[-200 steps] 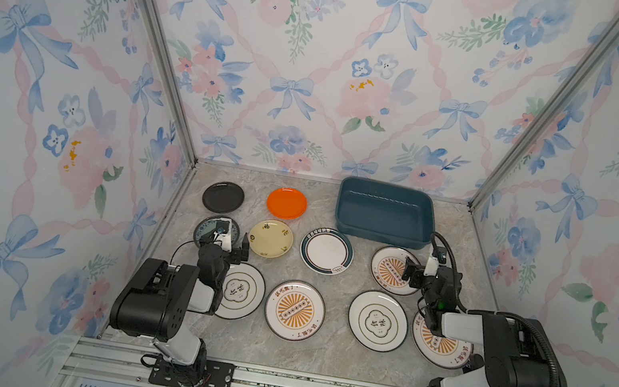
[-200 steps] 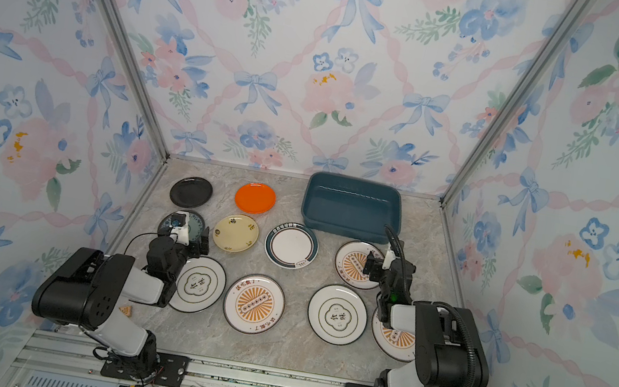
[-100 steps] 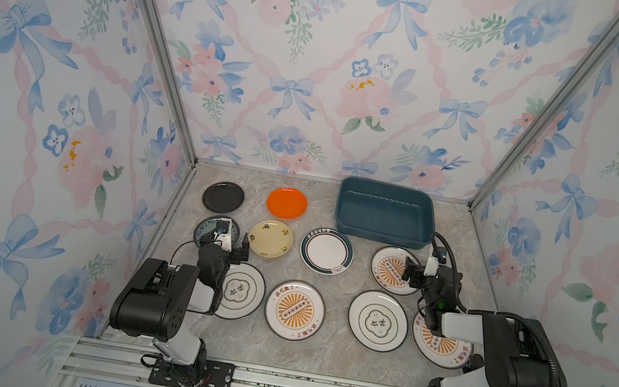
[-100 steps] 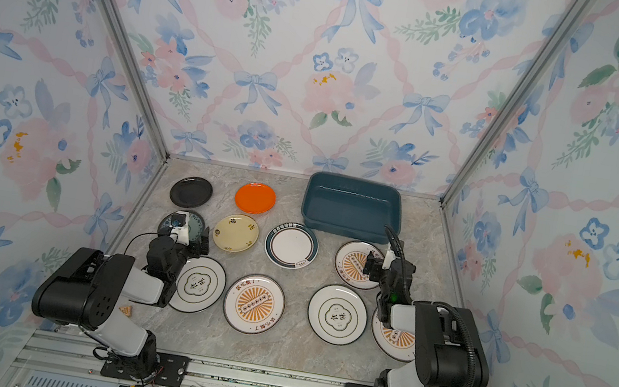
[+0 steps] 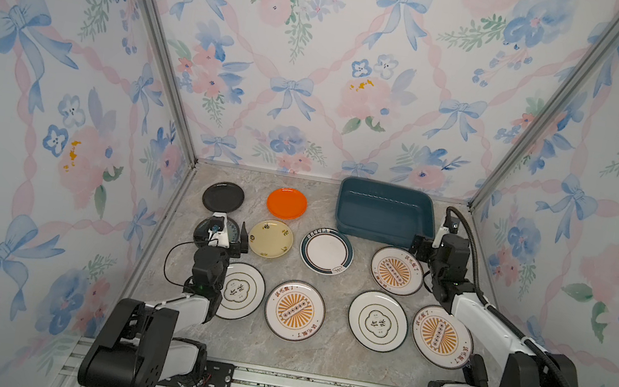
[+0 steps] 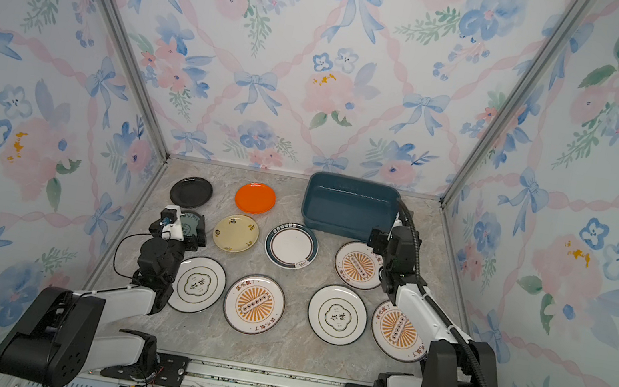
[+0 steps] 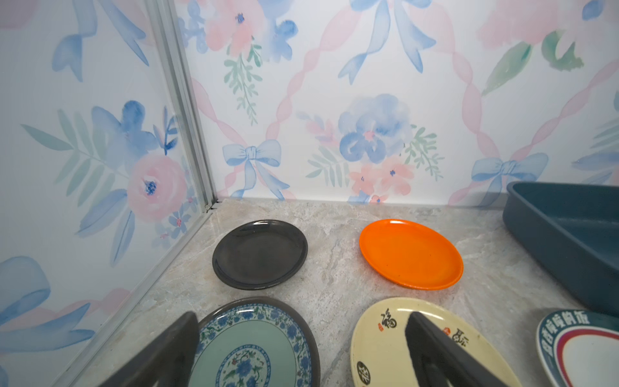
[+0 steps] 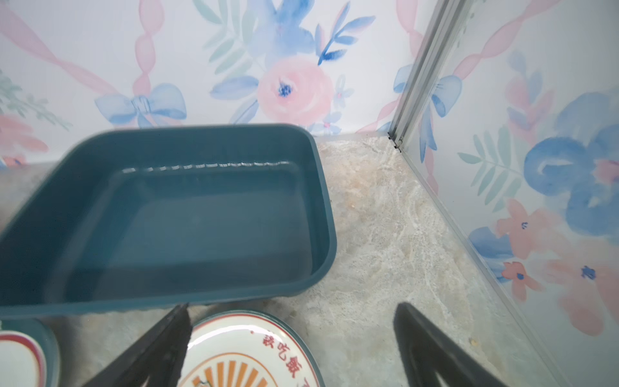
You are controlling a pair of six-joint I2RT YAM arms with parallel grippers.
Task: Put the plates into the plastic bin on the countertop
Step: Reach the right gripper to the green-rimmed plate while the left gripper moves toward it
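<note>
I'm seeing the plastic bin (image 5: 380,233) sitting mouth-up at the back right of the countertop (image 5: 320,356), its long axis running along the back wall. It's showing dark teal, with rounded corners and sloped walls. The plates (image 5: 294,311) are lying flat beside and before it. The left gripper (image 7: 299,321) and right gripper (image 8: 292,310) are both hanging with fingers spread wide.

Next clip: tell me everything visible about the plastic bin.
The plastic bin is a dark teal-blue rectangular tub of smooth, slightly glossy plastic, with rounded corners, sloped walls and a thick rim. It is empty and stands upright on the countertop, by the back wall, right of centre. Only the countertop seems to touch it.
</note>
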